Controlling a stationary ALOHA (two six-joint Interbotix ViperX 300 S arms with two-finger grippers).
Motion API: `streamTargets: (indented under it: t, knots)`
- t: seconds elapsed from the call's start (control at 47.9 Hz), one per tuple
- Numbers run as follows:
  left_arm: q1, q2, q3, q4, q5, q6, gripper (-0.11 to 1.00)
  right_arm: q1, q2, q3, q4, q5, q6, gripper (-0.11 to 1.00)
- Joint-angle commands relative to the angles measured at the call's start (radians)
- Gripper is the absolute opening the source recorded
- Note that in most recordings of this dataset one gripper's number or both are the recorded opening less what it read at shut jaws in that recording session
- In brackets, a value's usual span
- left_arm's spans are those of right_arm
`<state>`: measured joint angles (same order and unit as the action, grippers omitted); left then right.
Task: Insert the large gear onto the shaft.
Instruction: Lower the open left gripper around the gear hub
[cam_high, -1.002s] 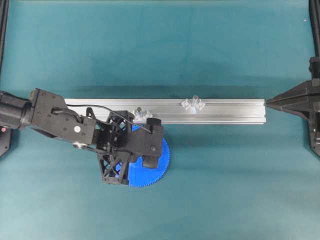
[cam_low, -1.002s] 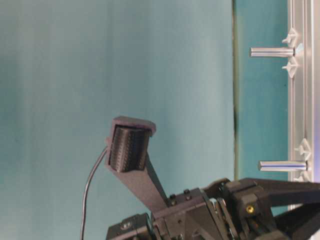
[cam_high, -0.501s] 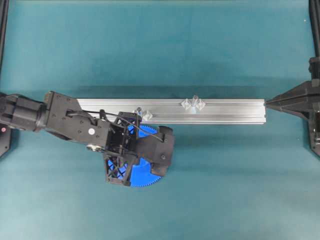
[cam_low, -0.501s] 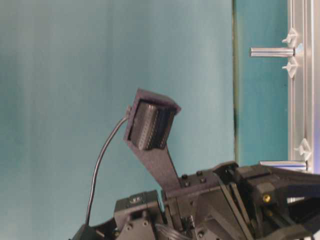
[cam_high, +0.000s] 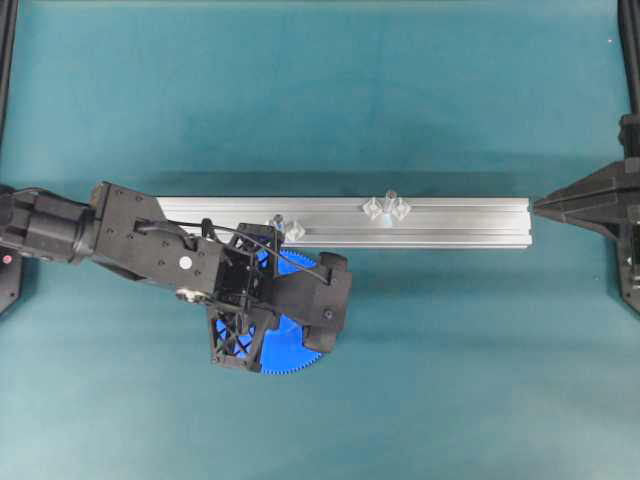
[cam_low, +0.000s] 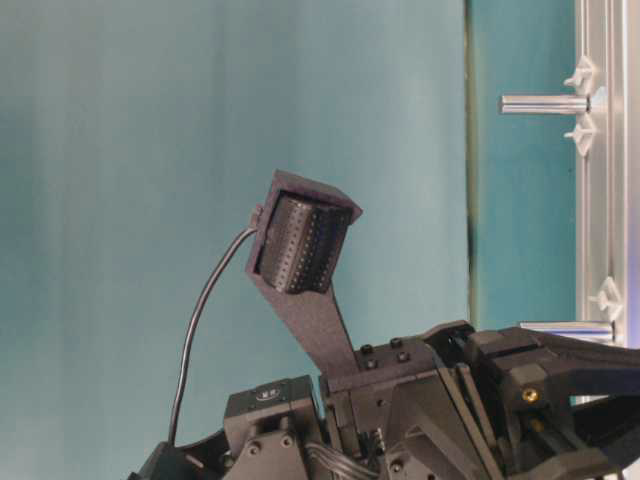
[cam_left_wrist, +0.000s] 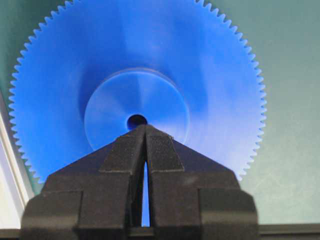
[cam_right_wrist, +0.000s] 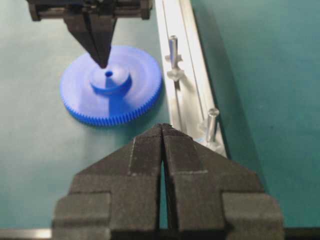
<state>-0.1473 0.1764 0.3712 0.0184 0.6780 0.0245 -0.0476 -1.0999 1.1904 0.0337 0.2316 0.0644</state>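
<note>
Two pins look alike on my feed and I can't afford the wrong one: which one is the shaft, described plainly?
Find the long aluminium rail lying across the green mat; two small upright pins stand on it. The shaft is the one farther right in the overhead view, pale-topped, between two clear diamond-shaped feet. The other pin is pale-topped too and sits right beside the large gear.

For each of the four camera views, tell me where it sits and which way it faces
Overhead: above, facing down on the rail, left gripper over the large gear.
Table-level: low, picture turned sideways; shows two pins and the left arm.
Left wrist: behind shut fingers, looking onto the gear's hub.
Right wrist: behind the shut right gripper, facing along the rail.
Shared: the wrist and overhead views all show the gear.
</note>
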Motion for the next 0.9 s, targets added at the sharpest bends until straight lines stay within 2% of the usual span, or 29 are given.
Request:
streamTargets:
  t: [0.0, 0.104, 0.188, 0.25, 0.417, 0.522, 0.564, 0.877]
  knots:
    - [-0.005, -0.014, -0.02, 0.003, -0.015, 0.002, -0.01, -0.002, 0.006, -0.008, 0.0, -0.005, 0.009, 0.02]
    - [-0.003, -0.012, -0.021, 0.003, -0.028, -0.002, 0.02, -0.002, 0.008, -0.008, 0.0, -0.005, 0.009, 0.02]
    - [0.0, -0.006, -0.021, 0.003, -0.026, -0.006, 0.1, -0.002, 0.006, -0.006, 0.0, -0.005, 0.009, 0.02]
    - [0.0, -0.003, -0.025, 0.003, -0.02, -0.011, 0.24, -0.002, 0.006, -0.006, 0.0, -0.006, 0.009, 0.02]
    - [0.0, -0.003, -0.032, 0.003, -0.015, -0.031, 0.72, -0.002, 0.006, -0.006, 0.0, -0.006, 0.014, 0.02]
    - [0.006, 0.006, -0.037, 0.003, -0.011, -0.049, 0.92, -0.002, 0.006, -0.005, 0.0, -0.006, 0.017, 0.02]
    - [0.009, 0.006, -0.035, 0.003, -0.011, -0.057, 0.95, -0.002, 0.006, -0.005, 0.0, -0.006, 0.018, 0.02]
    - [0.034, 0.008, -0.046, 0.003, 0.002, -0.067, 0.95, -0.002, 0.006, -0.005, 0.0, -0.005, 0.018, 0.02]
